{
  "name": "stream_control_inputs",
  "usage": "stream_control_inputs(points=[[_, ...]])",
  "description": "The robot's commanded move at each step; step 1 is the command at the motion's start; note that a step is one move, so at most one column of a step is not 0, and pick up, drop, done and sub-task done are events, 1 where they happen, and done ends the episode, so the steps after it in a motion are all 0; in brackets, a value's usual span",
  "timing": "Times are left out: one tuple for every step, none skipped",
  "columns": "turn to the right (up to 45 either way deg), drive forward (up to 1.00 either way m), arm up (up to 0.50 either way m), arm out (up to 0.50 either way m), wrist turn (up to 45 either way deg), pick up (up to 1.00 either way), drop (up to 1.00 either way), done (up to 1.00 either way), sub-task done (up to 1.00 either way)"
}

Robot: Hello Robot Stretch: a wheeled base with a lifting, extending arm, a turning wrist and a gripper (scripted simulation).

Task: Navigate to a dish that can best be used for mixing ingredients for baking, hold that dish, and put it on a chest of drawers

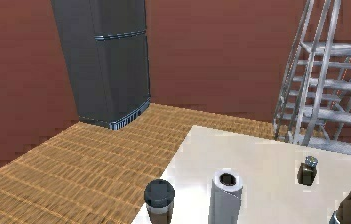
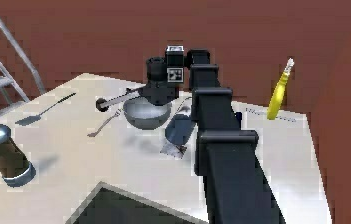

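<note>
- Ahead, in the forward view, a tall dark fridge (image 1: 108,60) stands against a red-brown wall (image 1: 223,50), on a wooden plank floor (image 1: 73,160).
- A metal ladder (image 1: 323,75) rises at that view's right, behind the far edge of a pale table (image 1: 273,165).
- On the table's near side stand a dark lidded cup (image 1: 160,197), a white paper roll (image 1: 226,195) and, further right, a small dark shaker (image 1: 309,170).
- Seen from the arm side view, the dark arm (image 2: 223,140) reaches out over the same pale tabletop (image 2: 73,160), with two white marker squares at its far end.
- The gripper (image 2: 151,98) sits just left of those squares, right at the rim of a grey bowl (image 2: 143,114), the dish for mixing.
- The bowl is near the middle of the tabletop; whether it rests there or is lifted cannot be told, nor whether the gripper holds anything.
- How the jaws stand cannot be told from these pictures.
- A dark ladle (image 2: 110,102) and a thin spoon (image 2: 103,126) lie just left of the bowl, and a flat utensil (image 2: 45,109) lies further left.
- A small dark blue-grey object (image 2: 176,136) lies beside the arm, just right of the bowl.
- A yellow spray bottle (image 2: 278,92) stands upright near the table's far right corner.
- A dark canister with a silver top (image 2: 5,152) stands at the near left.
</note>
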Motion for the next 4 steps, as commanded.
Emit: stream_control_inputs(points=[[0.0, 0.0, 0.0, 0.0, 24.0, 0.0, 0.0, 0.0, 0.0], [0.0, 0.0, -0.12, 0.0, 0.0, 0.0, 0.0, 0.0, 0.0], [0.0, 0.0, 0.0, 0.0, 0.0, 1.0, 0.0, 0.0, 0.0], [0.0, 0.0, 0.1, 0.0, 0.0, 0.0, 0.0, 0.0, 0.0]])
